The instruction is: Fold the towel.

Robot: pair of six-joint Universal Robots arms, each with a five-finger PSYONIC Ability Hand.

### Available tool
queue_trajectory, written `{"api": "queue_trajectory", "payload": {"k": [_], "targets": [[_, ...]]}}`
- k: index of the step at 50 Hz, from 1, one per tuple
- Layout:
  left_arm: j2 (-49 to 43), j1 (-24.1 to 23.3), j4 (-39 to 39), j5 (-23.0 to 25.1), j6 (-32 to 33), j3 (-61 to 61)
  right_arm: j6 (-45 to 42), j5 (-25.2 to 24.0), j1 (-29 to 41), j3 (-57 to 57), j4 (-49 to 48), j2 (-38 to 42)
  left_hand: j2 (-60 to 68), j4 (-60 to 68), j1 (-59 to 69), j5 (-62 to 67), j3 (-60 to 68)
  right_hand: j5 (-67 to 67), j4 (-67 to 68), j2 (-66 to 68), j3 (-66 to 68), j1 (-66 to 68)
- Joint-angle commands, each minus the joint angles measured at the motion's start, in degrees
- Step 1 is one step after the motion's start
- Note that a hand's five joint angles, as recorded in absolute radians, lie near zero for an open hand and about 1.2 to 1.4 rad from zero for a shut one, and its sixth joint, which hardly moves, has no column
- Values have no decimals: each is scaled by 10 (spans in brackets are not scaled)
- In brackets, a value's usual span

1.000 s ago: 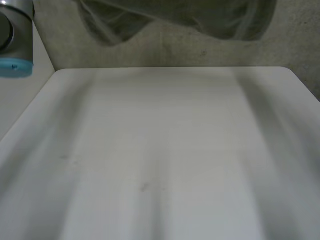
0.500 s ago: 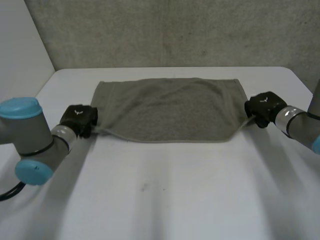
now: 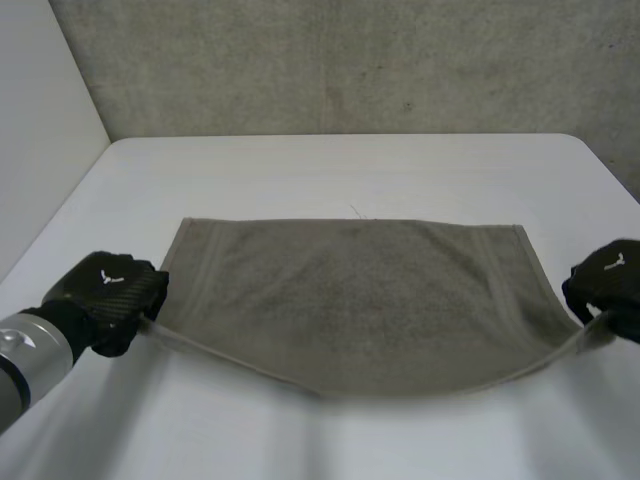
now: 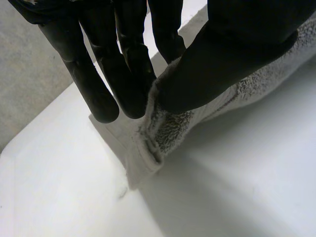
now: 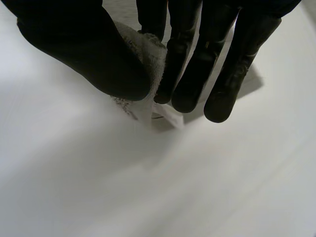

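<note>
The towel [image 3: 350, 300] lies across the table [image 3: 350, 170], its long axis running between the 2 hands. The left hand [image 3: 105, 295] pinches its near left corner between thumb and fingers, and the right hand [image 3: 605, 285] pinches the near right corner. The far edge lies straight ahead of both.

Open surface [image 3: 340, 170] across upper middle of frame, from towel [image 3: 350, 300] far edge to rough grey wall [image 3: 340, 60]. Lower strip open too. Towel spans centre between left hand [image 3: 105, 295] and right hand [image 3: 608, 285]. White side panel [image 3: 40, 150] bounds upper left.
</note>
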Motion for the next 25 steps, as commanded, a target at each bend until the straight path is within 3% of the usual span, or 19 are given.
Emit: {"api": "queue_trajectory", "payload": {"k": [1,5,7,15,25], "targets": [[-101,19,55,35,1,72,92,-11,13,-50,-143,87,102,103,132,104,103,107,103,104,104,2],[-176,0,67,35,-3,140,125,-3,52,-103,-172,150,102,103,132,104,103,107,103,104,104,2],[-267,-15,69,31,-4,226,166,5,80,-167,-197,217,102,103,132,104,103,107,103,104,104,2],[-454,-42,69,14,-7,452,250,57,103,-307,-287,341,102,103,132,104,103,107,103,104,104,2],[-576,-59,67,-31,-42,643,268,99,125,-410,-355,420,102,103,132,104,103,107,103,104,104,2]]}}
